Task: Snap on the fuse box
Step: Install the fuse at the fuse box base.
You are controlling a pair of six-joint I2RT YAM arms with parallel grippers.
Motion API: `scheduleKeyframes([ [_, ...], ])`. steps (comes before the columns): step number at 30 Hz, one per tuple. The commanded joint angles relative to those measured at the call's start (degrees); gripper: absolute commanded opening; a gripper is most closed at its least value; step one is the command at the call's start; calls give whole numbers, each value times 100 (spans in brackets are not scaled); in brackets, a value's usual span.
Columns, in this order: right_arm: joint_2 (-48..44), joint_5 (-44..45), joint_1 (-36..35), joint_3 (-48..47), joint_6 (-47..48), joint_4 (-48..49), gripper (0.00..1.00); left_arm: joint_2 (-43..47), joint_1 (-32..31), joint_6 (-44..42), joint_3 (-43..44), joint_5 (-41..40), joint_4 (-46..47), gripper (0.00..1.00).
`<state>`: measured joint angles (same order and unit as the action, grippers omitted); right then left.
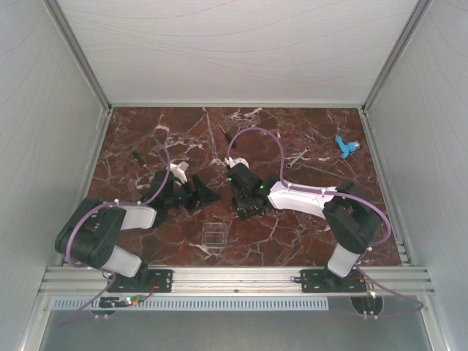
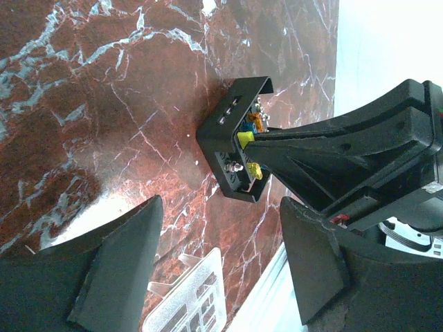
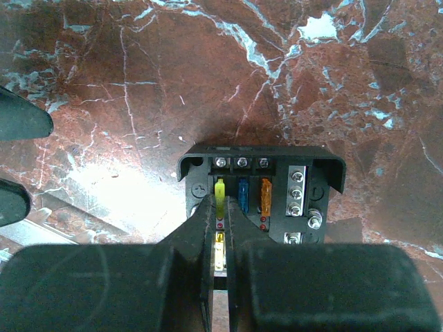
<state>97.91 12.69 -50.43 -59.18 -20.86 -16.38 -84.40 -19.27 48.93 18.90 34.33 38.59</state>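
Nearest the arm bases, flat on the red marble worktop (image 1: 292,245): clear plastic lid (image 1: 214,236), lying between the two arms and touched by neither.

Just beyond it, left gripper (image 2: 221,207) low over the worktop, its fingers (image 2: 118,270) spread wide and holding nothing, pointed across toward the fuse box.

Next, near the middle of the worktop: fuse box (image 3: 263,181), a black housing with its lid off and its open face turned to the right wrist camera. Inside, silver screw terminals along the far edge and down the right side, and three blade fuses side by side: yellow fuse (image 3: 220,196), blue fuse (image 3: 243,196), orange fuse (image 3: 265,196).

Reaching into the box, right gripper (image 3: 220,220), fingers drawn in to a thin slit and pinching the yellow fuse at the left end of the row.

Farther back on the right: small silver wrench (image 1: 296,157), then a blue plastic piece (image 1: 346,146), both well apart from the box.
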Motion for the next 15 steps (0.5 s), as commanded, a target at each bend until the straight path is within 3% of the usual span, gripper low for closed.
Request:
scheduleKeyframes([
  [1, 202, 73, 87, 306, -57, -576, 0, -44, -56, 26, 253, 13, 260, 68],
  [7, -68, 56, -51, 151, 154, -743, 0, 23, -79, 2, 256, -26, 170, 68],
  [15, -397, 31, -122, -228, 351, -820, 23, 161, -86, -36, 246, -75, 38, 70],
])
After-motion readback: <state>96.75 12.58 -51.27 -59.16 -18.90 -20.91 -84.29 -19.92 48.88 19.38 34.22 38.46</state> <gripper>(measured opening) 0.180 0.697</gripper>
